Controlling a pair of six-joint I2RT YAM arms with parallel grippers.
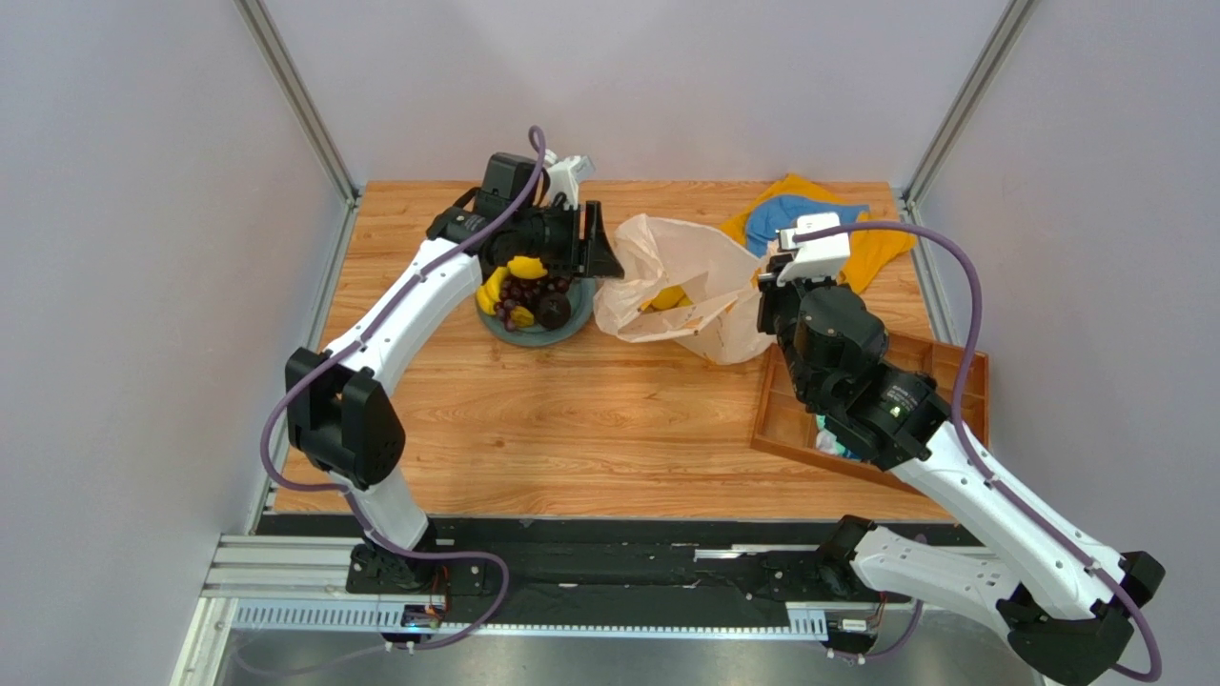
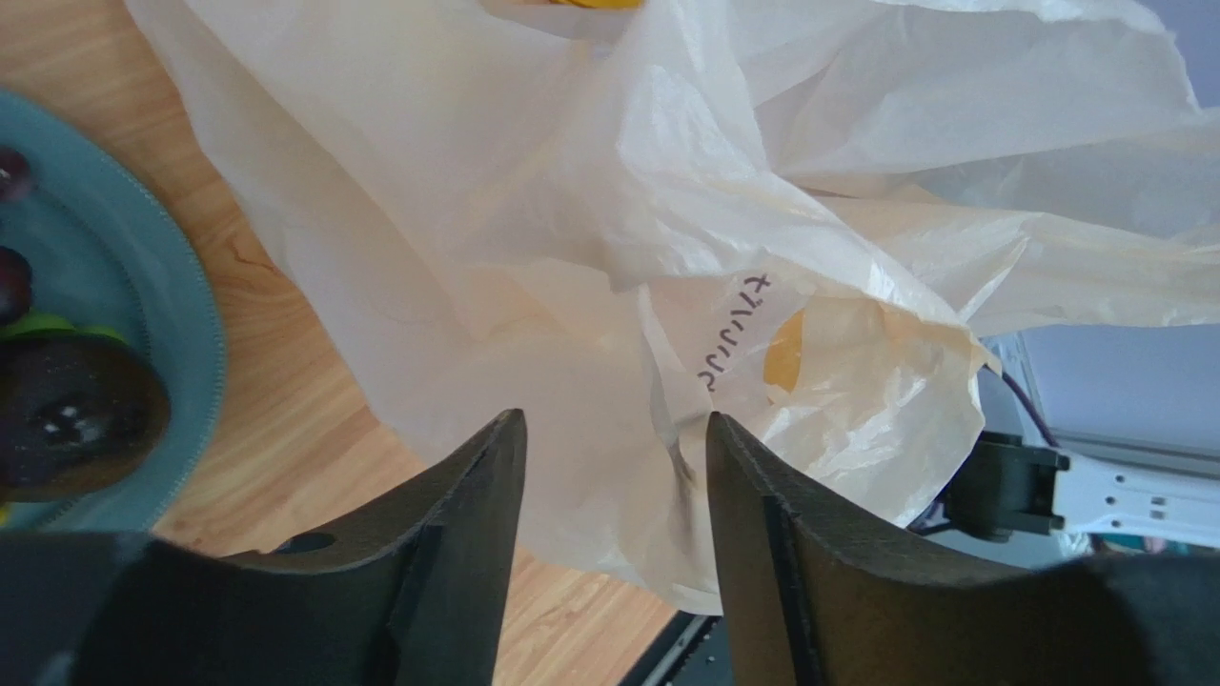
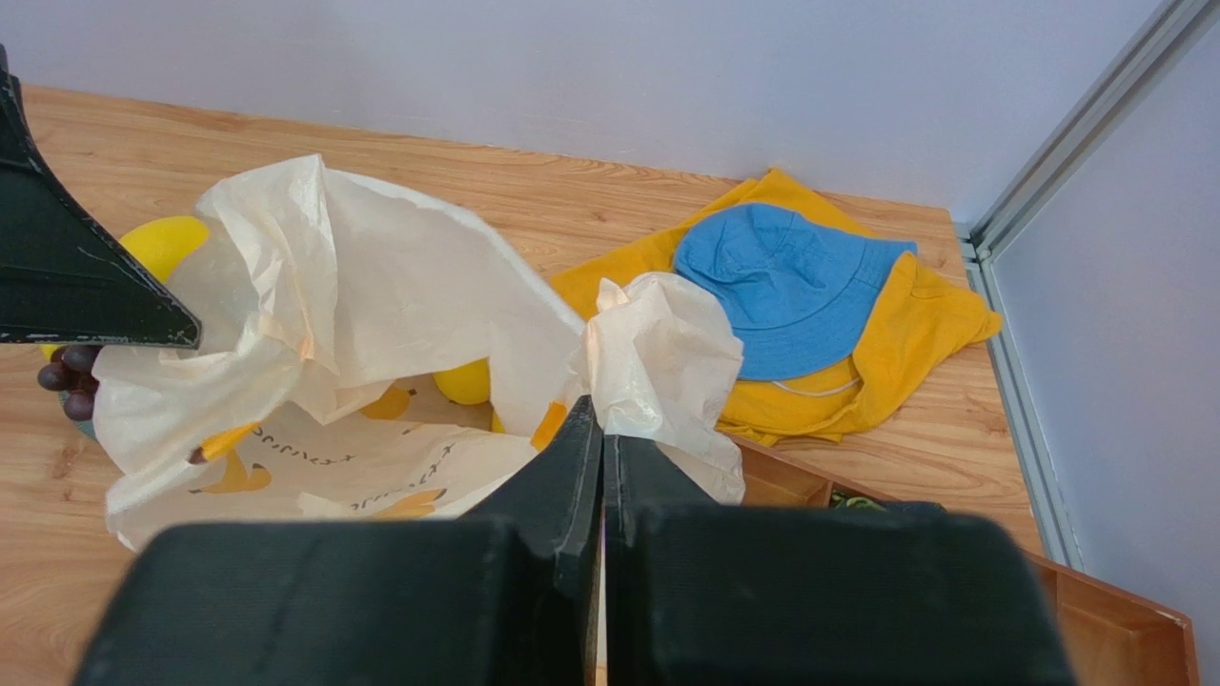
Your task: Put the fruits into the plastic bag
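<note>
The pale beige plastic bag (image 1: pixel 685 286) lies crumpled at the table's middle back, with a yellow fruit (image 1: pixel 665 299) showing in its mouth; the fruit also shows in the right wrist view (image 3: pixel 463 382). My right gripper (image 3: pixel 602 418) is shut on the bag's right edge (image 3: pixel 662 358) and holds it up. My left gripper (image 2: pixel 613 429) is open and empty, its fingers (image 2: pixel 480 472) beside the bag's left side (image 2: pixel 573 229). Bananas (image 1: pixel 494 290), a roundish yellow fruit (image 1: pixel 527 267), grapes (image 1: pixel 519 297) and a dark round fruit (image 1: pixel 554 309) sit on the grey-blue plate (image 1: pixel 573 329).
A yellow cloth (image 1: pixel 874 250) with a blue hat (image 3: pixel 788 286) lies at the back right. A wooden tray (image 1: pixel 802 422) sits at the right under my right arm. Grey walls enclose the table on three sides.
</note>
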